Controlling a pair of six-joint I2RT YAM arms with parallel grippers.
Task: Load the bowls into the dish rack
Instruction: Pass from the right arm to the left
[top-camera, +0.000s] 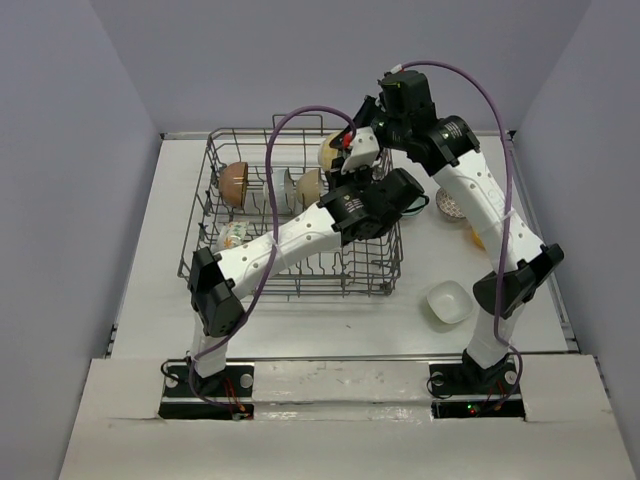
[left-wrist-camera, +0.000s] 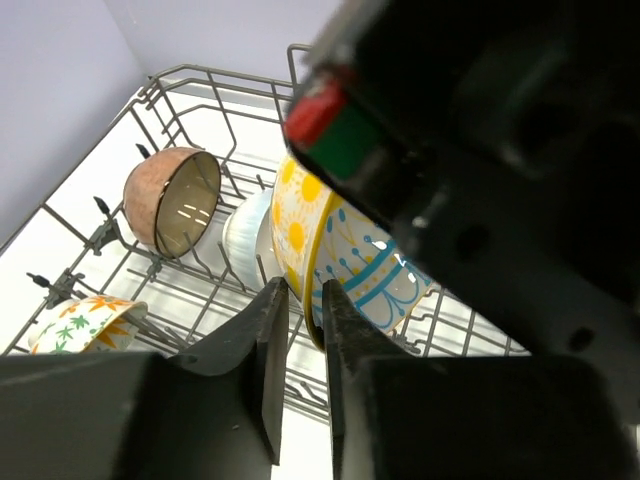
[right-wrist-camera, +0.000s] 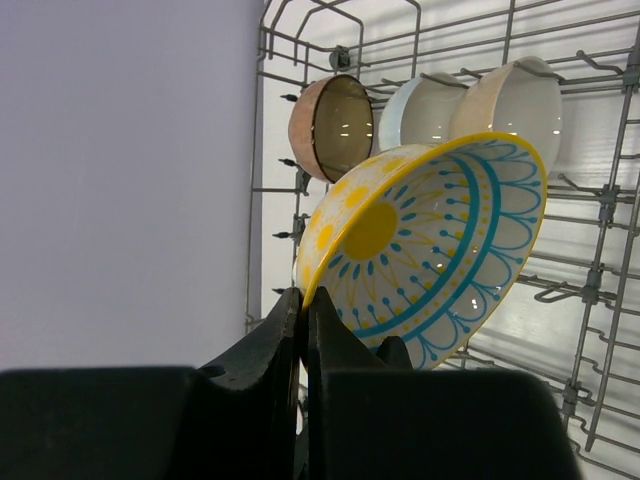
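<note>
My right gripper (right-wrist-camera: 305, 300) is shut on the rim of a yellow bowl with blue patterning (right-wrist-camera: 430, 240), which it holds tilted over the dish rack (right-wrist-camera: 300, 30). My left gripper (left-wrist-camera: 305, 310) straddles the same bowl's (left-wrist-camera: 340, 250) lower rim. Its jaws are narrowly open: the rim lies against the right finger, with a gap to the left one. From above, both grippers meet at the bowl (top-camera: 333, 150) by the rack's (top-camera: 215, 160) far right corner. On edge in the rack stand a brown bowl (top-camera: 234, 183), two pale bowls (top-camera: 300, 186) and a leaf-patterned bowl (top-camera: 235, 233).
On the table right of the rack lie a squarish white bowl (top-camera: 449, 302), a speckled bowl (top-camera: 450, 205), a teal bowl (top-camera: 418, 205) partly under the left arm, and an orange-yellow one (top-camera: 478, 238) behind the right arm. Upright tines fill the rack floor.
</note>
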